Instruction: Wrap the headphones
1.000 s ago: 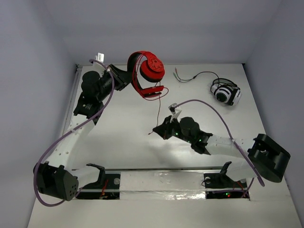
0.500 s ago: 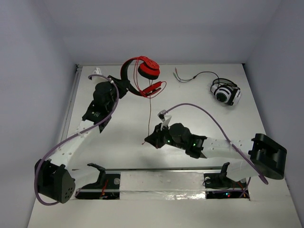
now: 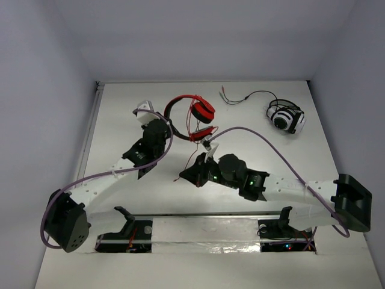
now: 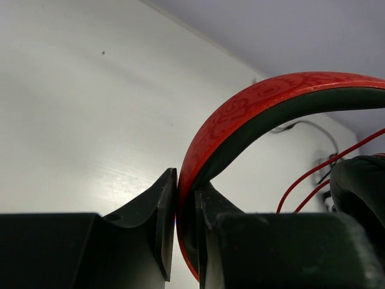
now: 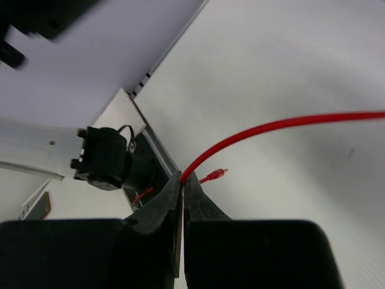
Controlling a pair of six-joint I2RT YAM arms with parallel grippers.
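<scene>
The left gripper is pinching the headband edge-on between closed-up jaws. It is now holding the headphones near mid-bench, having lowered them and turned the cups on edge. The right gripper is clamping the cable just short of its plug and has slid leftward, so the span between the arms is shortening, probably setting up a winding turn. From above, the cable is too thin to trace. Whether any loop is already lying around the headband, or the cups are touching the bench, is unclear.
</scene>
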